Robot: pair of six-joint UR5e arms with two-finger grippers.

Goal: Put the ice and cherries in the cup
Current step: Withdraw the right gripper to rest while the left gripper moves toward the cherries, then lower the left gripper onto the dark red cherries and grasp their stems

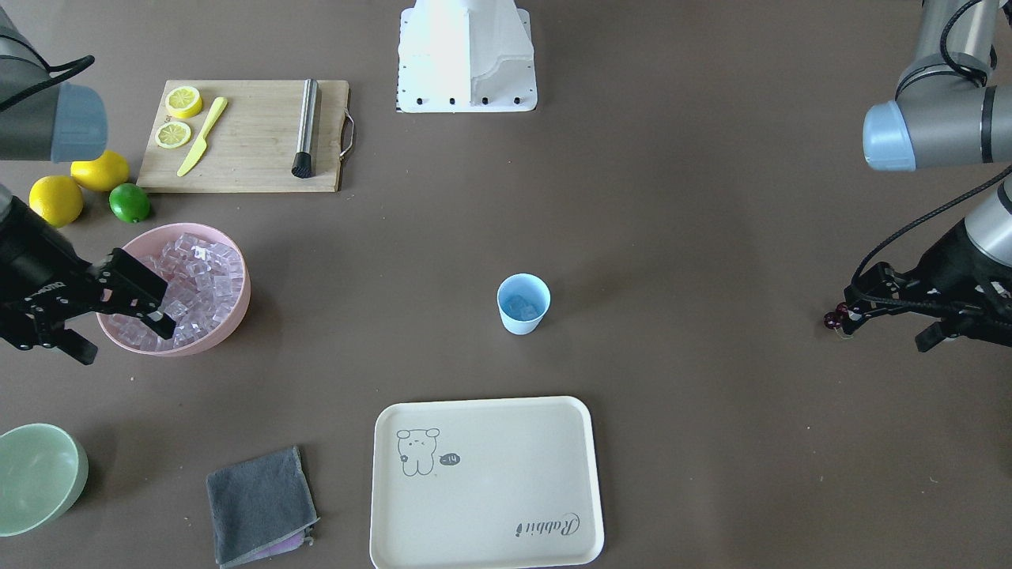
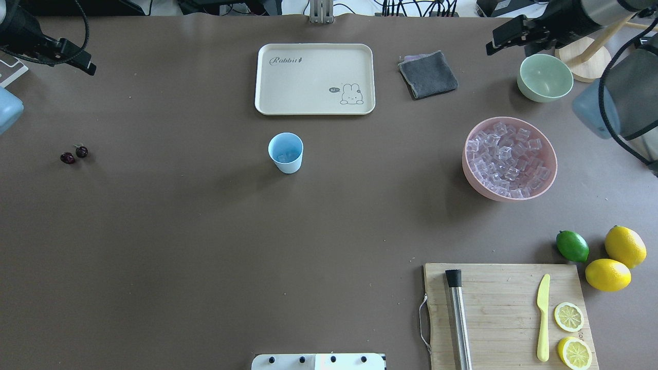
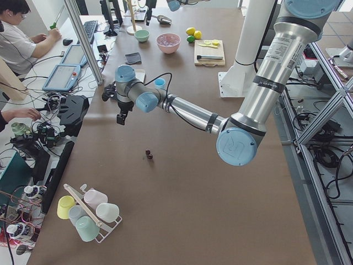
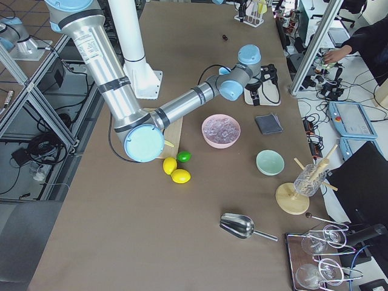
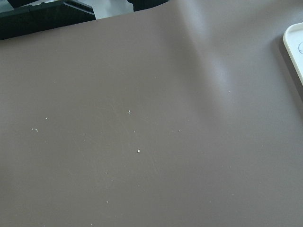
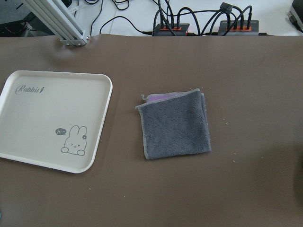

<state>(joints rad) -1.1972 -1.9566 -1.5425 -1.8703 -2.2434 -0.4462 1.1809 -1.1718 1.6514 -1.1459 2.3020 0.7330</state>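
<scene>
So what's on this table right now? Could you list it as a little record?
Cup: light blue, upright, mid-table, some ice inside
Cherries: on the table, well apart from the cup
Ice supply: pink bowl, heaped with cubes
Left arm: jaws apart, nothing held
Right arm: jaws apart, nothing held
Also there: tray, grey cloth, green bowl, cutting board, lemons, lime
</scene>
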